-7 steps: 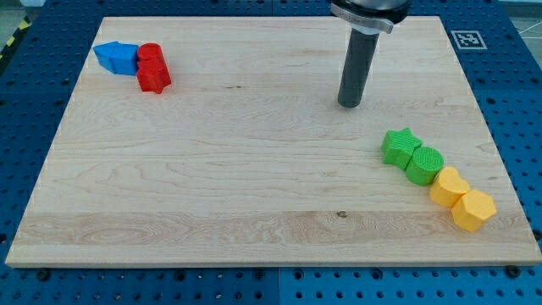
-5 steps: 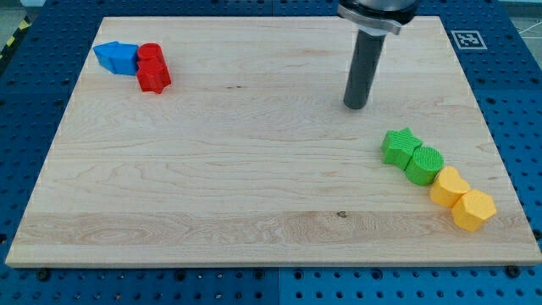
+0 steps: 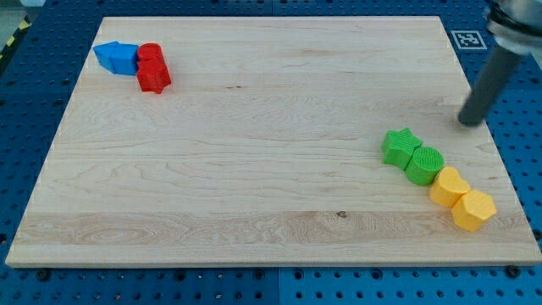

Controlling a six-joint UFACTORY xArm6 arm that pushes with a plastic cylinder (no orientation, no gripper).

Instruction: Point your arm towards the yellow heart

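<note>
Pale wooden board (image 3: 254,152) with fine lengthwise grain and a few small dark knots, on a blue perforated table (image 3: 25,102). Blue block (image 3: 115,58); red blocks (image 3: 153,68); green star (image 3: 399,146); green cylinder (image 3: 424,165), ridged top; yellow heart (image 3: 448,186); yellow hexagon (image 3: 472,210). Dark grey rod, my tip (image 3: 468,123). Black-and-white square marker (image 3: 467,39)

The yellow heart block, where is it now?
The yellow heart block sits at the view's lower right, touching the green cylinder and yellow hexagon.

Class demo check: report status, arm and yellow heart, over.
My tip near board's right edge, above the yellow heart. Green cylinder touching heart, not between. Path open.
</note>
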